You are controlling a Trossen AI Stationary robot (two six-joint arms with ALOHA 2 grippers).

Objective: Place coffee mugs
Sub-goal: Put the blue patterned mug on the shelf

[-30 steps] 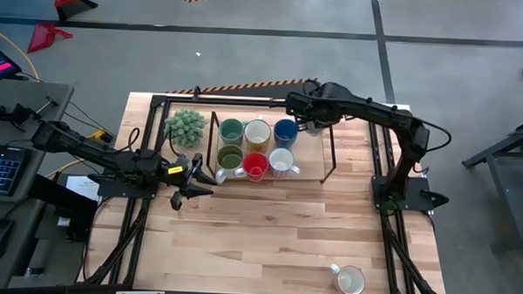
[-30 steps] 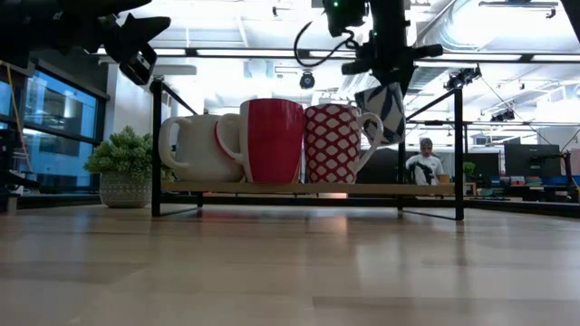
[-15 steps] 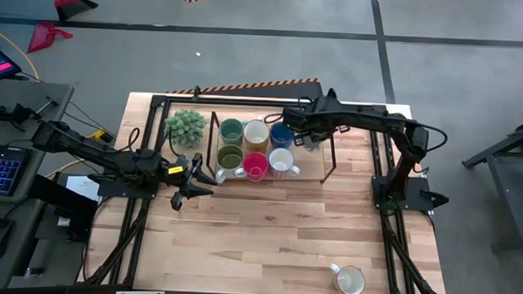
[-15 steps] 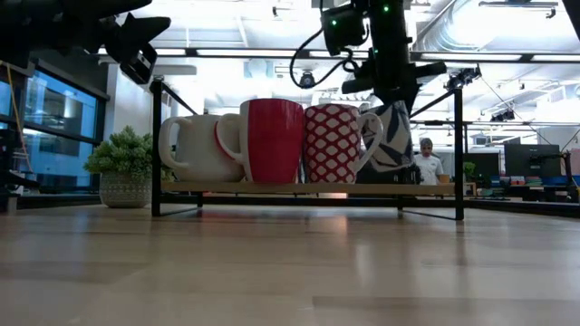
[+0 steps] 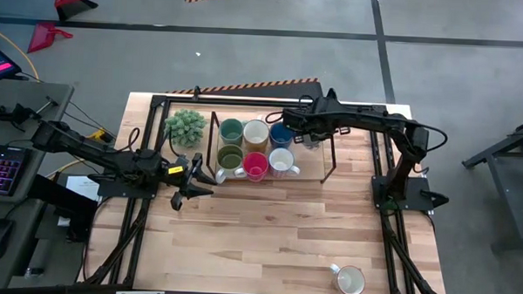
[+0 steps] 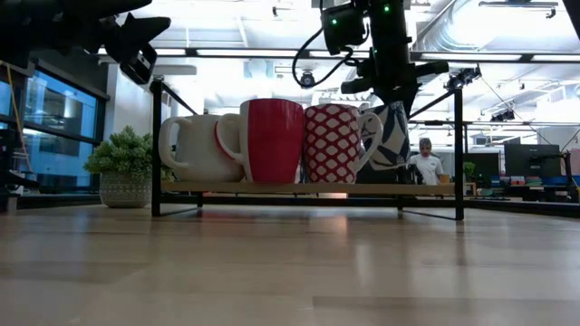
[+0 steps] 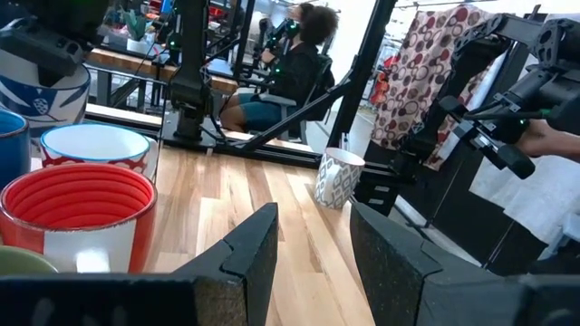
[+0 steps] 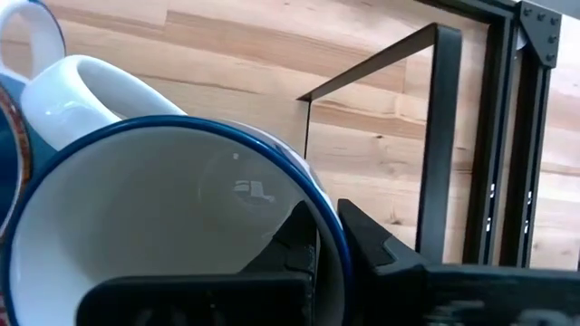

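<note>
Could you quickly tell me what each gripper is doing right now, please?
Left gripper: open, holding nothing, beside the black wire rack.
Right gripper: shut on the rim of a blue-and-white patterned ceramic mug over the rack.

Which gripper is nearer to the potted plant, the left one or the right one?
The left gripper. It hangs open just in front of the potted plant, beside the rack. The right gripper is beyond the mugs, shut on a blue-patterned mug.

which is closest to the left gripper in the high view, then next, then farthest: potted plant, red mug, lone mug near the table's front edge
From the left gripper:
1. Potted plant, just behind it, left of the rack.
2. Red mug, in the rack's front row, to its right; only slightly farther than the plant.
3. Lone mug, far off at the front right.
</note>
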